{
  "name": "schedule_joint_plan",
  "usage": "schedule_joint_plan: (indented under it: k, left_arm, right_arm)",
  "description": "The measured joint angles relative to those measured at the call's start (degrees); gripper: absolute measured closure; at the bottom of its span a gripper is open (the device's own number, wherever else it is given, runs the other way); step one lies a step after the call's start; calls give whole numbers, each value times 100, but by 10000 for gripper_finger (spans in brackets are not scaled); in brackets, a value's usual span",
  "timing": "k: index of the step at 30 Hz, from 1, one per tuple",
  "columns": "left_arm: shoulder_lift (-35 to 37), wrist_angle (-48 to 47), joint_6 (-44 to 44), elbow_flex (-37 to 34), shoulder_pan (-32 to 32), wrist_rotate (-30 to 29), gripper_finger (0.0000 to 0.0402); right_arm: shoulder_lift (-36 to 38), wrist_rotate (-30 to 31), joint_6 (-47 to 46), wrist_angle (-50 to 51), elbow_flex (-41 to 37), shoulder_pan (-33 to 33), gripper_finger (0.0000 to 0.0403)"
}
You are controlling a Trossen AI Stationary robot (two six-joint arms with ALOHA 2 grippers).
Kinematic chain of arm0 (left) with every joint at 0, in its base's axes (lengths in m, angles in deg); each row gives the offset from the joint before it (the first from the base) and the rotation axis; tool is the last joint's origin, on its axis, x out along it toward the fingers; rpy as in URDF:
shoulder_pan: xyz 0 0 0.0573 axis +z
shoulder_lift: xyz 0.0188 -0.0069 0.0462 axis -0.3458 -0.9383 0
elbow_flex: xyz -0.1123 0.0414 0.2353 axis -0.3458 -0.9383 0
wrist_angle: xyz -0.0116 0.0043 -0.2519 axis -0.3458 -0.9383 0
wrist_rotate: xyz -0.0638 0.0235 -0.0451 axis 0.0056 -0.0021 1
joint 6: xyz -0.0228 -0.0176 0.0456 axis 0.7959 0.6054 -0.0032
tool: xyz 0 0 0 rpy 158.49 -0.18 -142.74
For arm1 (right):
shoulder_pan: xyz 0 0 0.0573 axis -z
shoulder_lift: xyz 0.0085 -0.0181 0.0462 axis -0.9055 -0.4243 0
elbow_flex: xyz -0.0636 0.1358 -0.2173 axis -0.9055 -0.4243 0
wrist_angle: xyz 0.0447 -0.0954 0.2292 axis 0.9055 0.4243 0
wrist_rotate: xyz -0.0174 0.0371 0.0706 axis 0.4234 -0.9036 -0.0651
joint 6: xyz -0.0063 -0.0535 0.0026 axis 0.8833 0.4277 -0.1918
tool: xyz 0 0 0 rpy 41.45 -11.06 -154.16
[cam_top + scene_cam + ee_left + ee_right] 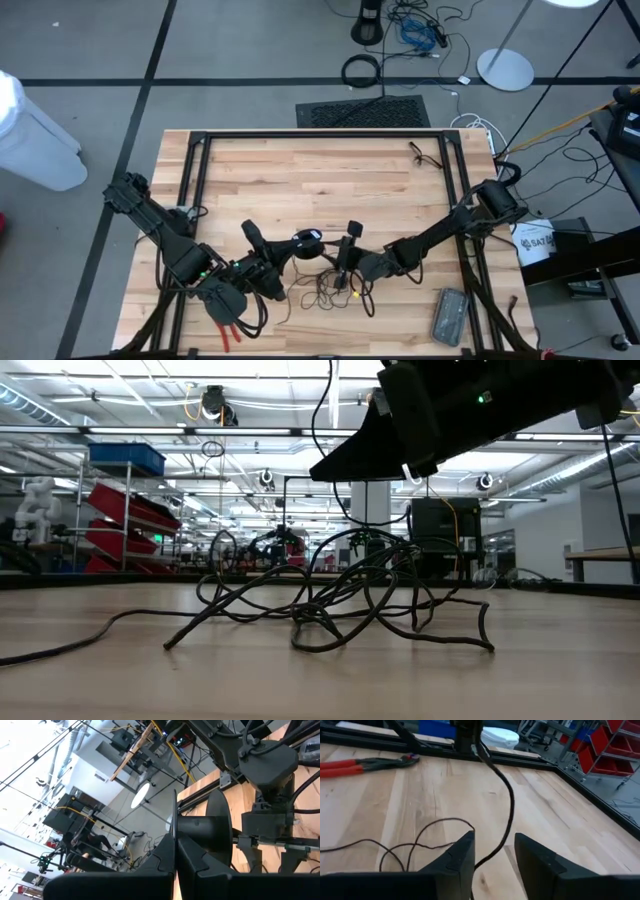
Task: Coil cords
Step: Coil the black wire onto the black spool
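The cord (340, 600) is lying in a loose messy heap on the table (300, 170), near the 6 o'clock edge. Its spool is up in the air at 11 o'clock from the heap. Your right gripper (492, 852) is hanging low over the heap with its fingers spread, and one loop of cord is running up between them without touching either one. Your left gripper (175, 860) is holding the spool by its rim with its fingers pressed together. You cannot tell if any cord is pinched in there. Here is what I think could go wrong. If you are closing the right fingers now, the thin cord may be slipping out, because it is sitting close to one finger and not in the middle. If you are pulling up fast, the whole heap may be coming along and the loops may be tightening into a knot. If the left side is not holding firmly, the spool may be sliding away. A long pull toward 7 o'clock may also be dragging cord over the pliers (365, 766) and snagging there.
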Motion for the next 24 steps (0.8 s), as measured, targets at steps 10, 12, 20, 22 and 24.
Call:
schedule_joint_plan:
  k: [10, 12, 20, 22, 24]
  left_arm:
    - [0, -13, -40, 0, -52, 0, 400]
    - [0, -13, -42, 0, -77, 0, 400]
    - [0, -11, -44, 0, -105, -2, 400]
    - [0, -13, -43, 0, -103, -2, 400]
    - [0, -12, -44, 0, -103, -2, 400]
  right_arm:
    - [28, -11, 23, 4, 2, -41, 360]
    - [44, -8, 97, -21, 2, -79, 372]
    - [72, -17, 175, -15, 2, -202, 375]
    - [72, -14, 175, -17, 2, -202, 369]
    - [78, -14, 184, -14, 2, -202, 364]
